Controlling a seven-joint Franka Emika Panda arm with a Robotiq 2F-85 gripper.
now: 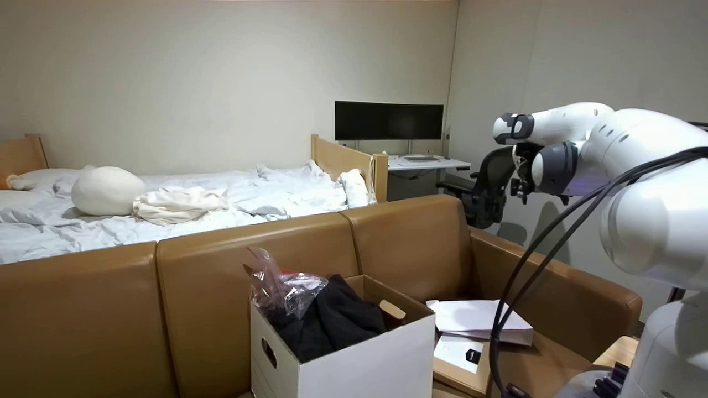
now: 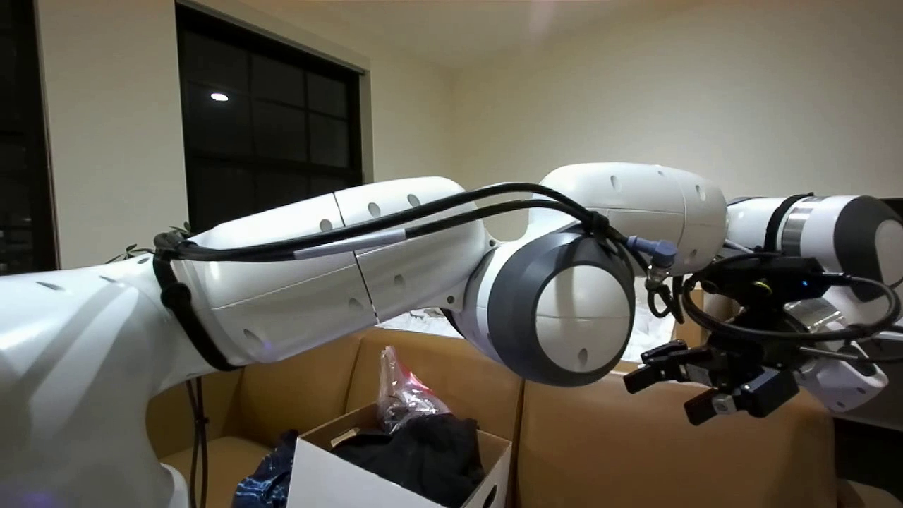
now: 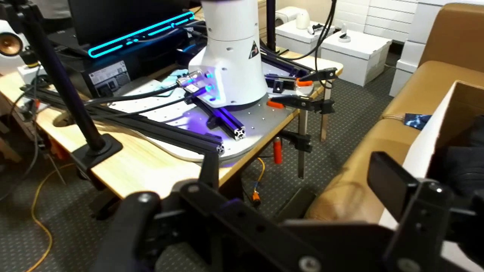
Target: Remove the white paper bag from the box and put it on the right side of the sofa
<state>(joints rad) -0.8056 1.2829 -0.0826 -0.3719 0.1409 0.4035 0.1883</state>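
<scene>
Sofa [image 1: 409, 249] carries box [image 1: 365, 359] with dark cloth [image 1: 334, 323] | bed [image 1: 265, 193] behind | desk [image 3: 140, 175] bears robot base [image 3: 230, 75] | pincer [image 2: 670, 394] spread wide

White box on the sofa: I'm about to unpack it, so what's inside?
Black fabric, plus crinkled clear plastic that sticks up above the box. What lies beneath them is covered and cannot be seen.

Pale walls [image 1: 232, 72] here, a dark window [image 2: 271, 127] catching one bright light [image 2: 219, 97], rumpled bed [image 1: 249, 189], black chair [image 1: 493, 188] near the white desk [image 1: 409, 165], dotted carpet [image 3: 349, 107] below!
</scene>
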